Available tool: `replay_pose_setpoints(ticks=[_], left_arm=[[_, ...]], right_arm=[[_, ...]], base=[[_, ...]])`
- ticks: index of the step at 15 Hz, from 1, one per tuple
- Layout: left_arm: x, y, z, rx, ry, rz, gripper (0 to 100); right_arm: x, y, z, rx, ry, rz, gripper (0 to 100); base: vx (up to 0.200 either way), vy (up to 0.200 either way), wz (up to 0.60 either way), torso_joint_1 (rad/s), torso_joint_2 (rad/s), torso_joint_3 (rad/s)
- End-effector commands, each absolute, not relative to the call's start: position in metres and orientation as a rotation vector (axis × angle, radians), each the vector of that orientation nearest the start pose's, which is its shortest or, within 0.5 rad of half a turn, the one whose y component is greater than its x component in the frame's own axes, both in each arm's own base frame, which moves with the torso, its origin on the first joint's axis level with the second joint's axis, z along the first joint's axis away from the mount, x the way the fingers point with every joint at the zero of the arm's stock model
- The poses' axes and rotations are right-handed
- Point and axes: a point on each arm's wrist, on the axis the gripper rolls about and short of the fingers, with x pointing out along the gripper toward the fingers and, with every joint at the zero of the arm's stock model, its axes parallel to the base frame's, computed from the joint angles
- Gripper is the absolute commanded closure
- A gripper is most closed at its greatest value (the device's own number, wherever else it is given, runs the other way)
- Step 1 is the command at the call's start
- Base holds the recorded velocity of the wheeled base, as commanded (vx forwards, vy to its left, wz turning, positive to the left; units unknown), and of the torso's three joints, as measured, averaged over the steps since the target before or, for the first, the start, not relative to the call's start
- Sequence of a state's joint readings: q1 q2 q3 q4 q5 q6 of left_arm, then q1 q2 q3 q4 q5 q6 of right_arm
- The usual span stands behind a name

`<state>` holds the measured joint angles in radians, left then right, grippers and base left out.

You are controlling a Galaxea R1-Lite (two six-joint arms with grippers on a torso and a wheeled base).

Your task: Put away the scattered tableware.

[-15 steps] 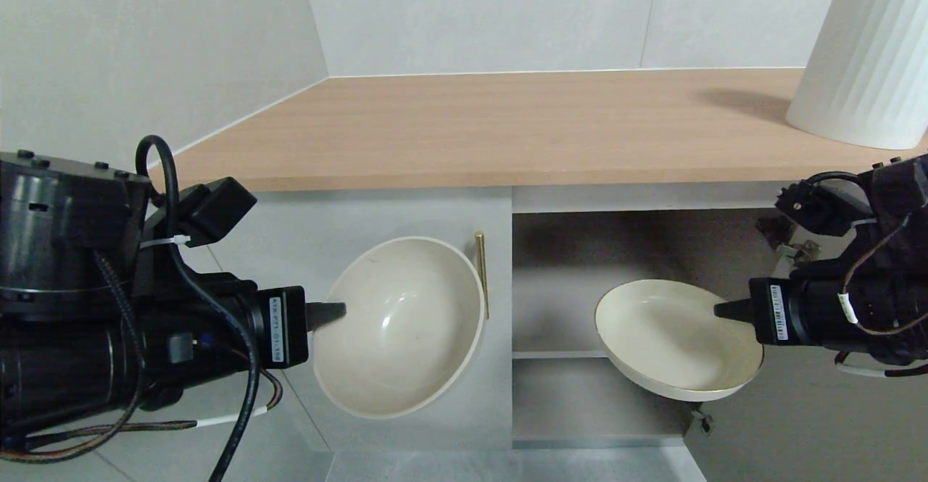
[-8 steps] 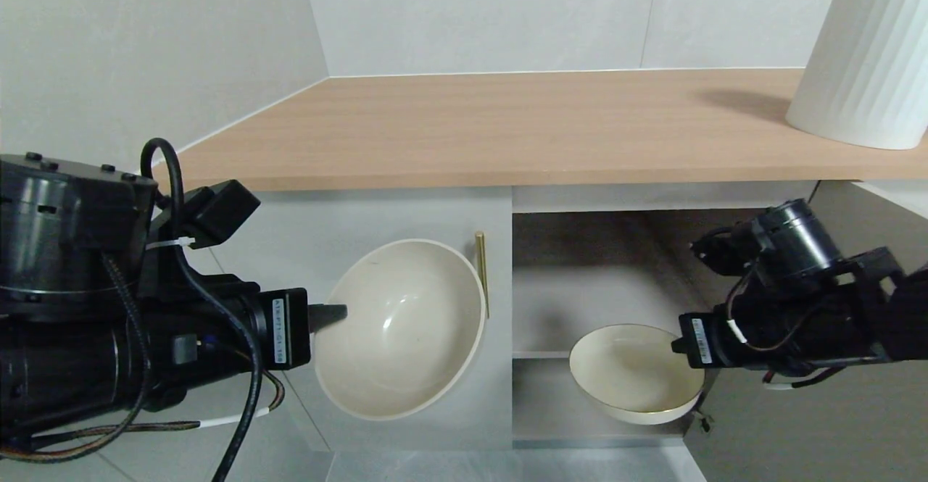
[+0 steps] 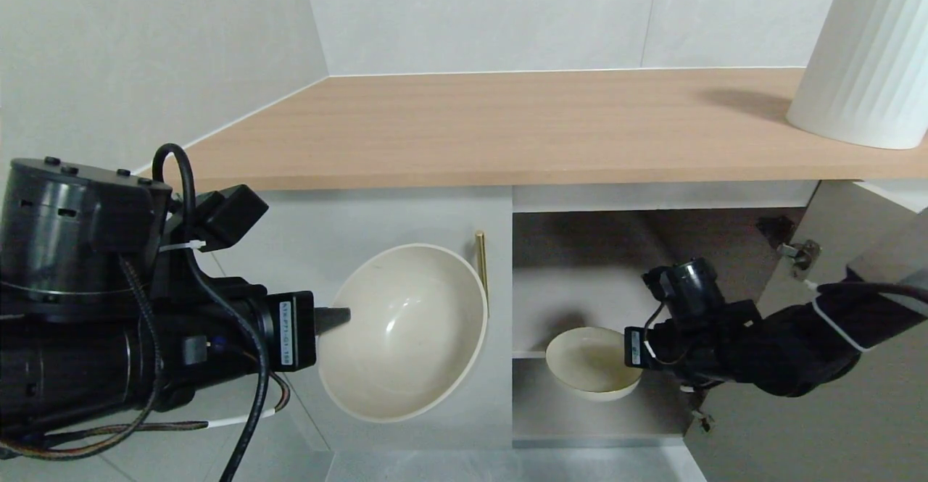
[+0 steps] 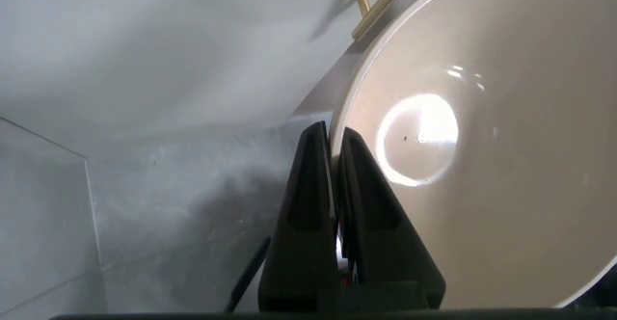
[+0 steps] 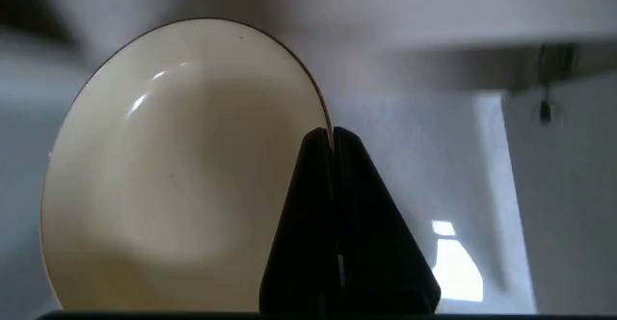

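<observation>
With your right gripper pinching the small bowl by its rim inside the cabinet, level it, seat it, then release; your left gripper clamps the large bowl.

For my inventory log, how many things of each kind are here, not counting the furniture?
Cream bowls: 2 (large bowl, small bowl)
White ribbed container: 1
Total: 3

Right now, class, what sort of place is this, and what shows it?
Probably a kitchen: a wooden countertop, an open cabinet beneath it, plus a large bowl and a small bowl.
</observation>
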<state>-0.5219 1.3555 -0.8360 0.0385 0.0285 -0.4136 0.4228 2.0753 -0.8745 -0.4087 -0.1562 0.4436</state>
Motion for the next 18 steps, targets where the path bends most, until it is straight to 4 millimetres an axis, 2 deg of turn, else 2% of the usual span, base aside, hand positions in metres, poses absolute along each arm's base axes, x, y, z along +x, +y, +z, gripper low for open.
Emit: replay_pose_setpoints(ticks=[1,5,11,18], left_arm=[[0.185,-0.106,0.217,-0.242,0.632,-0.358,100],[0.185,-0.106,0.217,-0.241,0.63,-0.359,100],[0.186,-0.106,0.216,-0.239,0.636,-0.359,100],[0.188,-0.108,0.213,-0.234,0.648,-0.357,100]], right_arm=[[0.341,0.134,0.012,0.209,0.793,-0.006,100],[0.37,0.128,-0.013,0.209,0.668,-0.142,100],[0.387,0.119,-0.021,0.219,0.639,-0.198,100],[0.399,0.119,-0.012,0.281,0.539,-0.246,100]], base=[[0.0,0.0,0.0,0.0,0.0,0.0],[0.0,0.0,0.0,0.0,0.0,0.0],[0.0,0.0,0.0,0.0,0.0,0.0],[0.0,0.0,0.0,0.0,0.0,0.0]])
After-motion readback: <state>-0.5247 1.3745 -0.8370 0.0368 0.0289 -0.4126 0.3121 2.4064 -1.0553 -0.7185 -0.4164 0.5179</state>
